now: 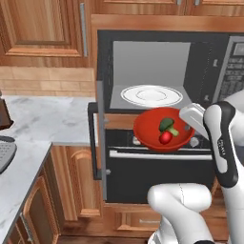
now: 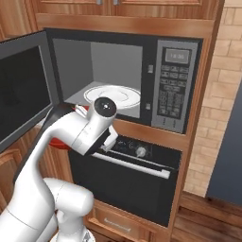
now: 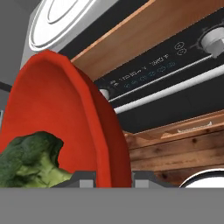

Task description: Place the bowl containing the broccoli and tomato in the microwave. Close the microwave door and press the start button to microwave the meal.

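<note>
Gripping the red bowl (image 1: 163, 128) by its right rim, gripper (image 3: 113, 179) clamped with one finger either side of the wall, broccoli (image 1: 167, 125) and tomato (image 1: 165, 137) inside. Held in the air in front of the black oven (image 1: 157, 167), just below the open microwave (image 1: 157, 71) and its white turntable plate (image 1: 151, 95), microwave door (image 2: 21, 94) swung wide left. Keypad (image 2: 172, 92) and oven panel printing too small to read.
</note>
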